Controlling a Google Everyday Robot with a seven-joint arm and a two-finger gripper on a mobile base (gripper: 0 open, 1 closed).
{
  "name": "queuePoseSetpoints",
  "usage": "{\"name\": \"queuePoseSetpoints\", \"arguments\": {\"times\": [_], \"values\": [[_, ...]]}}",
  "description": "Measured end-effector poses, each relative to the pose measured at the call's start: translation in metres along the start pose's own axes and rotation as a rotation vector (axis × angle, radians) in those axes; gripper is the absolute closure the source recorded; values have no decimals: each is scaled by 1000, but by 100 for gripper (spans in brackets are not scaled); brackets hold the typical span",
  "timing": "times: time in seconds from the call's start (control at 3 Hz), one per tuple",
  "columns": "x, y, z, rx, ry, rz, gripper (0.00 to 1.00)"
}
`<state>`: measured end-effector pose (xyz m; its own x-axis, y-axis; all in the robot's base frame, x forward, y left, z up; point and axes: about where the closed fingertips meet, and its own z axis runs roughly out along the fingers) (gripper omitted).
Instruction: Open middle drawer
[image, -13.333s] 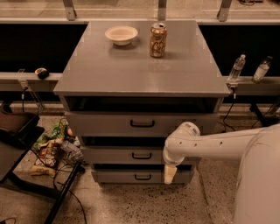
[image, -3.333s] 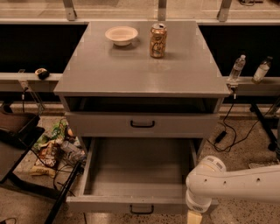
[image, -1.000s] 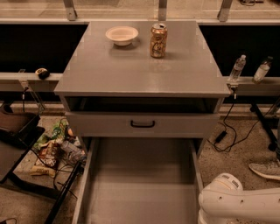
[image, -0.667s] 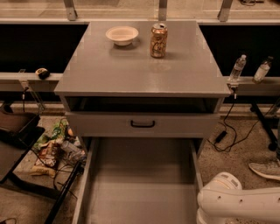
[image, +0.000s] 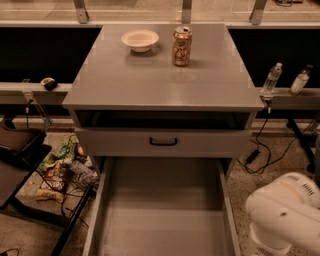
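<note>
Pincer first: it is at the bottom edge of my feed, below the white arm (image: 285, 212) that fills the lower right corner, and I cannot tell whether it is open or closed. Working across from the left, a dark flat stand (image: 17, 155) sits on the speckled floor. Just beside it a heap of wrappers (image: 60, 170) lies against the cabinet's left side, with black cords running through it. On the ledge above them sits a small dark lump (image: 48, 83); I cannot tell what it is. The grey cabinet takes up the centre of my view. On its tabletop (image: 150, 80) a white bowl (image: 140, 39) stands near the back edge. A tan can (image: 182, 46) stands upright just to the right of the bowl, not touching it. Under the tabletop I see a dark gap, then the top drawer (image: 110, 142), shut, with a black handle (image: 163, 141) in the middle of its front. Below that the middle drawer (image: 160, 215) stands wide open, reaching out toward me, with its front beyond the bottom edge of view. I can see its plain grey floor and both side walls. Right of the cabinet a black cable (image: 260, 150) trails down onto the floor. On the right ledge a clear bottle (image: 271, 80) stands upright. A second bottle (image: 300, 81) stands near it, a little apart, above the arm.
</note>
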<state>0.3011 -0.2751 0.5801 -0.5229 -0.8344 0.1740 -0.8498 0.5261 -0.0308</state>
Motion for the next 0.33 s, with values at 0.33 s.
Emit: {"name": "queuePoseSetpoints", "arguments": {"times": [0.33], "values": [[38,-5,-92,50,16,81,0]]}}
